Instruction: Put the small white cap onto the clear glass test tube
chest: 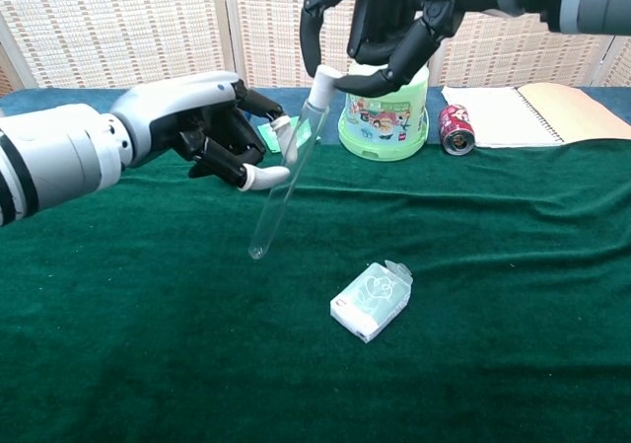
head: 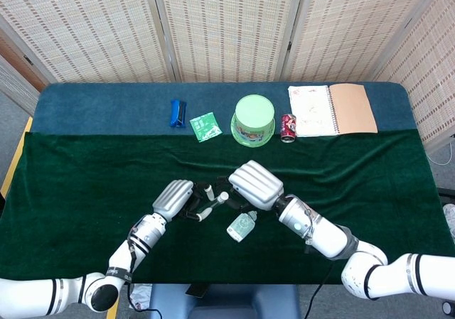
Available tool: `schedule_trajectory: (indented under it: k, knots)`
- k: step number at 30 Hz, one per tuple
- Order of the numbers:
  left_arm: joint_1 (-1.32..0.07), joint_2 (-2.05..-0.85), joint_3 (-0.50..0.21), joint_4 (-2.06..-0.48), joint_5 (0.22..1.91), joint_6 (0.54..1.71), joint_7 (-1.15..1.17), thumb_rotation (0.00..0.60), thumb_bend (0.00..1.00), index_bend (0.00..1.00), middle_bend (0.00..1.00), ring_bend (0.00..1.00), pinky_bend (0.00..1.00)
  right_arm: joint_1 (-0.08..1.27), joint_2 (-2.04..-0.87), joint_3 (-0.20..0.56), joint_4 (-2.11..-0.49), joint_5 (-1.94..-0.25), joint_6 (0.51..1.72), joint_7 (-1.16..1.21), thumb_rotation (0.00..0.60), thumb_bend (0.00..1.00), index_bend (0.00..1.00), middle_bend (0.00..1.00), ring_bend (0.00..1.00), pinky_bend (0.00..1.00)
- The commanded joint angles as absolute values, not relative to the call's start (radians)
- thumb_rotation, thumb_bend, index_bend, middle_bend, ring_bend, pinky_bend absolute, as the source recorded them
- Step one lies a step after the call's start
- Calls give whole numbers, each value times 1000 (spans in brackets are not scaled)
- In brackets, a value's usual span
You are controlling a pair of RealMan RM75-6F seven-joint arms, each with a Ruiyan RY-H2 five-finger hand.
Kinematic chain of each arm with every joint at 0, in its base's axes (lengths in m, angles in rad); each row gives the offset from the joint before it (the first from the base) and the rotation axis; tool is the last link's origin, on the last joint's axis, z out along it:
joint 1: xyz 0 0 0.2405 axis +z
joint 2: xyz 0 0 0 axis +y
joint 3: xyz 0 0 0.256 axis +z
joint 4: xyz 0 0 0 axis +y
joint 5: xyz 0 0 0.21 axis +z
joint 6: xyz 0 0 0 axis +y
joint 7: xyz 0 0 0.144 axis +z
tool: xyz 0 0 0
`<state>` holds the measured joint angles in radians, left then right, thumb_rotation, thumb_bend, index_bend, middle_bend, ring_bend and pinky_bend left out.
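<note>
My left hand (chest: pixel 207 122) (head: pixel 176 197) holds the clear glass test tube (chest: pixel 284 182) tilted, its open end up and to the right, above the green cloth. The small white cap (chest: pixel 321 85) sits at the tube's mouth, pinched by the fingers of my right hand (chest: pixel 394 19) (head: pixel 254 184), which reaches in from above. In the head view the two hands meet over the table's middle, and the cap (head: pixel 222 197) shows as a small white spot between them. How far the cap is seated is unclear.
A small white and green packet (chest: pixel 372 301) lies on the green cloth (chest: pixel 473 265) just below the hands. Further back stand a green round tub (chest: pixel 386 112), a red can (chest: pixel 455 130), an open notebook (chest: pixel 537 112), a green sachet (head: pixel 206 126) and a blue wrapper (head: pixel 177 112).
</note>
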<state>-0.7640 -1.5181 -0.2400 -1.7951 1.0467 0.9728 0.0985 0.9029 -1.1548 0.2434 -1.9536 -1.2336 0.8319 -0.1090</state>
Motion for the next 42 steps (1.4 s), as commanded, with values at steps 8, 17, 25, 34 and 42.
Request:
schedule_trajectory:
  k: [8, 17, 25, 34, 42]
  knots:
    - [-772, -1522, -238, -1792, 1031, 971, 111, 600, 497, 692, 910, 865, 878, 913, -1160, 238, -1949, -1222, 826, -121, 600, 658, 729, 962, 1000, 1000]
    - [-780, -1525, -238, -1791, 1020, 968, 116, 600, 497, 692, 910, 865, 878, 929, -1172, 228, -1939, -1209, 817, -153, 600, 659, 735, 963, 1000, 1000]
    - [-784, -1522, -239, -1790, 1011, 963, 114, 600, 497, 701, 910, 865, 878, 938, -1183, 220, -1933, -1192, 815, -176, 600, 659, 736, 963, 1000, 1000]
    - [-786, -1522, -237, -1783, 1005, 960, 111, 600, 498, 703, 910, 865, 878, 946, -1196, 214, -1922, -1181, 819, -194, 600, 659, 736, 963, 1000, 1000]
    - [-788, -1522, -232, -1781, 1003, 960, 115, 600, 499, 703, 910, 865, 878, 943, -1202, 210, -1913, -1189, 825, -186, 600, 659, 580, 963, 1000, 1000]
